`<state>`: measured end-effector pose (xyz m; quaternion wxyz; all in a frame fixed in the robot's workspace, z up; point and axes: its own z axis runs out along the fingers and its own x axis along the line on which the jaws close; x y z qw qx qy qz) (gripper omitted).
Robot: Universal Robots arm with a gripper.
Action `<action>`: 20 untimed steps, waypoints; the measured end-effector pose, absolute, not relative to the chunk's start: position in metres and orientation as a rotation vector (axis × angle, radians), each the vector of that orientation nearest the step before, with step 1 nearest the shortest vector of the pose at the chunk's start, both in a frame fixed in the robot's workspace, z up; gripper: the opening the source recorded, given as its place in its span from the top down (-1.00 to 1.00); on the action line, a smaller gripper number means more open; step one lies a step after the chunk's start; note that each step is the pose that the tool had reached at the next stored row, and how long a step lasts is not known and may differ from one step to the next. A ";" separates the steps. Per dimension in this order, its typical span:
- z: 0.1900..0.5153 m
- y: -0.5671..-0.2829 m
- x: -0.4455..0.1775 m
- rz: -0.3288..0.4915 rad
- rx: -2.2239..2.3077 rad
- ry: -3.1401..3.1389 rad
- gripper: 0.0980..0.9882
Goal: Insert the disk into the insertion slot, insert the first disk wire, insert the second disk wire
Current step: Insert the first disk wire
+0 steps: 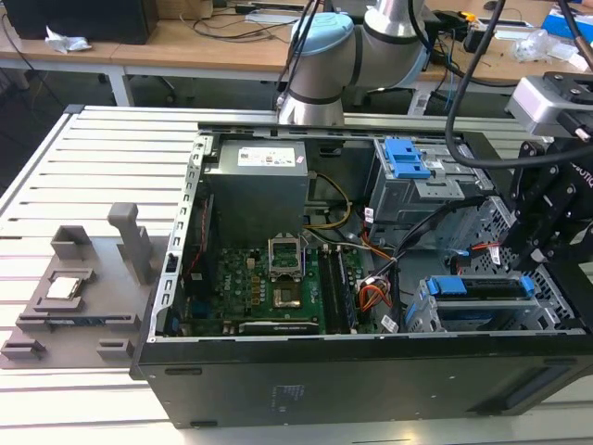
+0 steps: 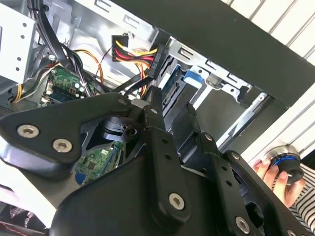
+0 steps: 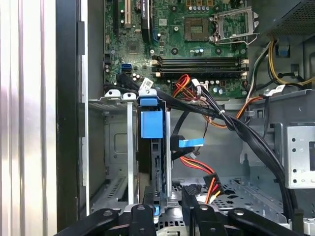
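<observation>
**Step in hand, as judged:** seating the disk in the insertion slot.

**Position:** The disk (image 1: 482, 287) stands on edge in its blue frame. It sits inside the insertion slot (image 1: 422, 320) of the silver cage, at the corner of the case on the exterior view's right. It looks most of the way home, but full seating cannot be confirmed.

**Gripper** (image 2: 171, 104)**:** The fingers (image 3: 141, 216) are apart, one on each side of the disk's exposed edge. The first wrist view shows a gap beside the disk, so it is not clamped as far as can be seen.

**Recommendation:** Press straight along the cage rails with both ends of the frame level. A tilted disk is likely to bind against the sheet metal.

**Obstructions:**
- A power plug (image 3: 206, 186) on red, yellow and black wires lies loose just beside the slot, unattached.
- A cable with a blue tag (image 3: 190, 142) hangs near it.
- A black cable bundle (image 3: 246, 132) crosses by the cage.
- Any of these could snag the fingers.

**Also noted:**
- The grey cage with blue tab (image 1: 408, 159) is well apart from the work.
- A person's hand (image 2: 270, 174) rests on a knob (image 2: 285, 160) outside the case
</observation>
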<state>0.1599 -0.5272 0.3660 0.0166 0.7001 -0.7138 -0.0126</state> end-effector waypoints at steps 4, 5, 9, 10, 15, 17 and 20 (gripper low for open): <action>0.366 -0.526 0.162 -0.039 2.206 -2.189 0.41; 0.366 -0.526 0.163 -0.038 2.243 -2.150 0.41; 0.366 -0.526 0.163 -0.035 2.351 -2.030 0.41; 0.366 -0.526 0.163 -0.034 2.379 -1.997 0.41; 0.366 -0.525 0.165 -0.034 2.383 -1.992 0.41; 0.366 -0.523 0.167 -0.034 2.386 -1.988 0.41; 0.366 -0.520 0.171 -0.033 2.393 -1.979 0.41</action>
